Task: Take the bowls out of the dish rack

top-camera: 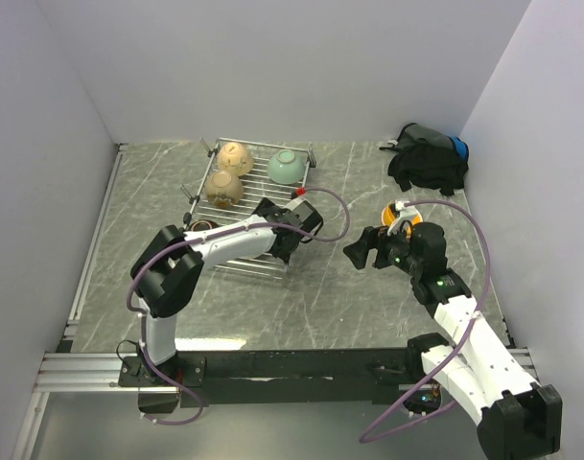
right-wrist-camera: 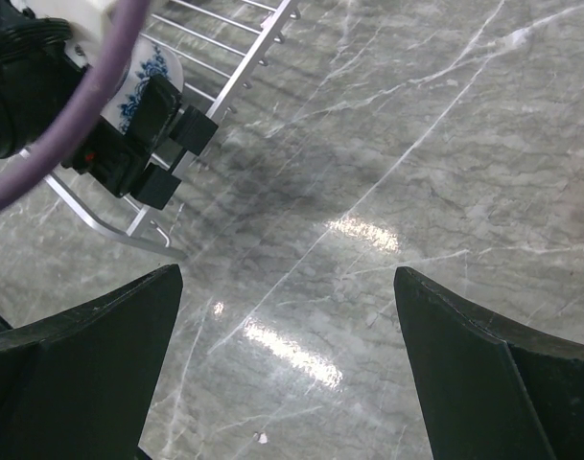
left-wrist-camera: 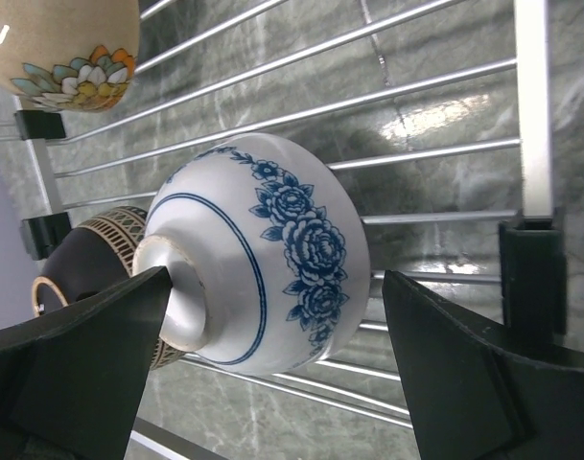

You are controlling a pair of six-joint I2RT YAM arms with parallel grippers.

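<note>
The silver wire dish rack (top-camera: 256,262) holds a tan bowl (top-camera: 236,155), a speckled brown bowl (top-camera: 223,189), a pale green bowl (top-camera: 285,167) and a dark brown bowl (top-camera: 201,226). My left gripper (top-camera: 280,228) is at the rack's near right corner. In the left wrist view it (left-wrist-camera: 277,278) is open around an upturned white bowl with blue pattern (left-wrist-camera: 263,254). The left finger is at the bowl's foot and the right finger stands apart from it. My right gripper (top-camera: 359,251) is open and empty above bare table (right-wrist-camera: 287,287). An orange bowl (top-camera: 399,217) sits on the table behind it.
A black bag (top-camera: 428,158) lies at the back right corner. White walls close in the table on three sides. In the left wrist view the dark brown bowl (left-wrist-camera: 109,240) lies right behind the white bowl, and the rack's rim (left-wrist-camera: 531,115) is on the right.
</note>
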